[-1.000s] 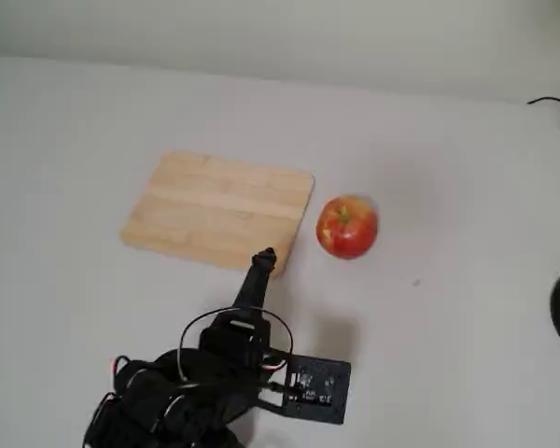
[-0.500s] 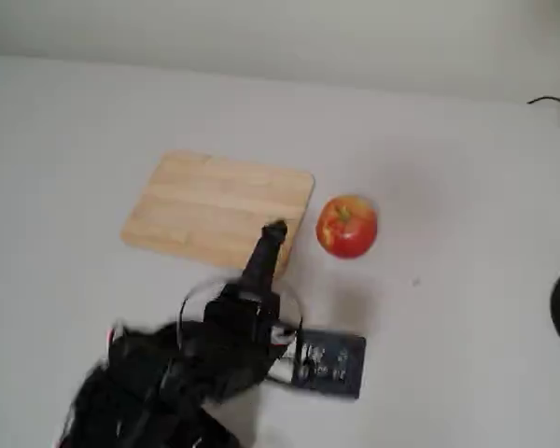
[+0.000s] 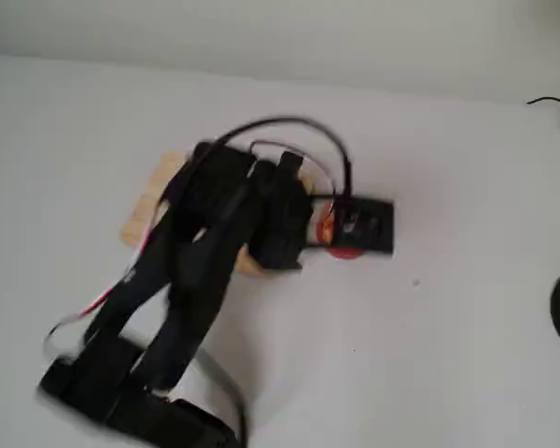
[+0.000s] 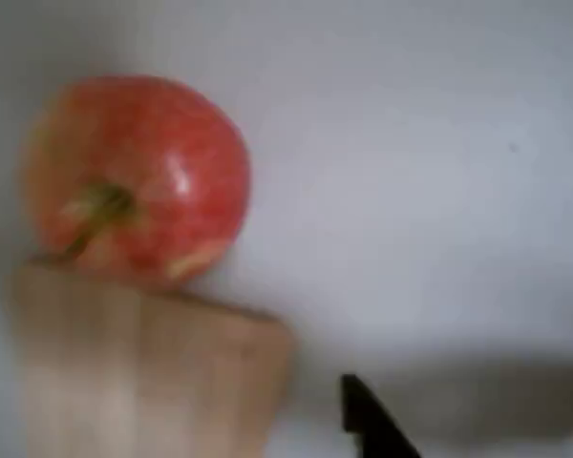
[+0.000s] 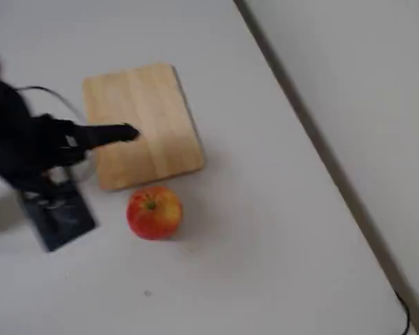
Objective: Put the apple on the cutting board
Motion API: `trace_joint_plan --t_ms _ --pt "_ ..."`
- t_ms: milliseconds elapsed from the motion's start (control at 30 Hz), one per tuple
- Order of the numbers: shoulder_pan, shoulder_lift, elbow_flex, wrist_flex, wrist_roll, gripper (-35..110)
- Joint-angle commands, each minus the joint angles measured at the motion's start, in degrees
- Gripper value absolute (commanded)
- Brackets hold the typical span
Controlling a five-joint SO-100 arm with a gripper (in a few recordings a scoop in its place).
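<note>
- The black gripper (image 5: 129, 132) is now reached over the light-wood cutting board (image 5: 150, 139), beyond its near edge; its grip state cannot be told.
- The small red-yellow apple (image 5: 154, 212) is left unmoved on the white tabletop (image 5: 265, 244), just beside the board's corner.

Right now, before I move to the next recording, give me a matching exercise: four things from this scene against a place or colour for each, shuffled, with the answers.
Things:
1. apple
2. cutting board
3. gripper
4. table

Descriptions:
A. white surface under everything
B. black, above the board in a fixed view
C. red with yellow patches, on the table beside the board
D. light wood, flat, with nothing lying on it

Pairs: 1-C, 2-D, 3-B, 4-A
</note>
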Motion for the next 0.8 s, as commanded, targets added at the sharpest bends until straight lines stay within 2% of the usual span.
trace_joint_plan --t_ms 0,333,467,500,567,633,700,767 --pt "1.4 -13.8 -17.3 2.6 -1.1 65" --pt "5.4 -41.5 -47.5 9.6 -3.8 65" --pt "6.1 -53.7 -66.3 17.3 -4.2 59" --pt "6.2 -57.0 -71.6 19.2 -4.2 55" --pt "6.2 -58.3 -72.0 18.9 -4.2 44" --pt "6.1 -59.1 -72.0 18.8 -4.2 24" --pt "5.8 -59.2 -72.2 18.8 -4.1 12" --pt "5.4 -59.1 -72.8 18.9 -3.9 9"
